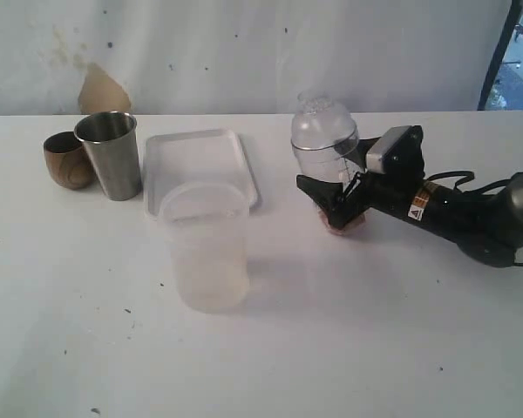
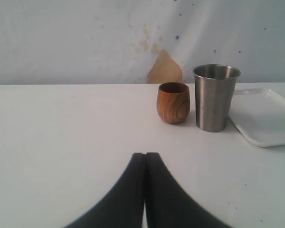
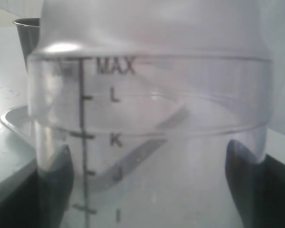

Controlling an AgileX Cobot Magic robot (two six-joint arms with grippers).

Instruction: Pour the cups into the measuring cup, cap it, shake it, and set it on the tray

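**Capped cup in the right claw, tray is partly blocked**

The white table (image 1: 375, 348) holds everything. The right arm (image 1: 471, 213) comes in low from the right. Its claw (image 1: 331, 205) is spread wide and clamped around the middle of the measuring cup (image 1: 324, 139), one finger on each side. The cup is upright with a clear domed cap on. It sits right of the tray (image 1: 200, 144), a bit apart from it. Its base shows below the claw, but I can't tell if it's resting on the table or lifted.

The tray lies flat, far-middle. The frosted tumbler (image 1: 205, 252) stands at its near edge and covers that rim in the exterior view. I can't tell if the two touch. Either way it's in the way on the near side, while the right side of the tray is open toward the cup.

The steel cup (image 1: 111, 155) is just left of the tray. The wooden cup (image 1: 67, 159) is just left of that, with a small gap showing in the left wrist view.

The left claw (image 2: 145, 159) is pressed together with nothing in it. It points at those two cups from well back.
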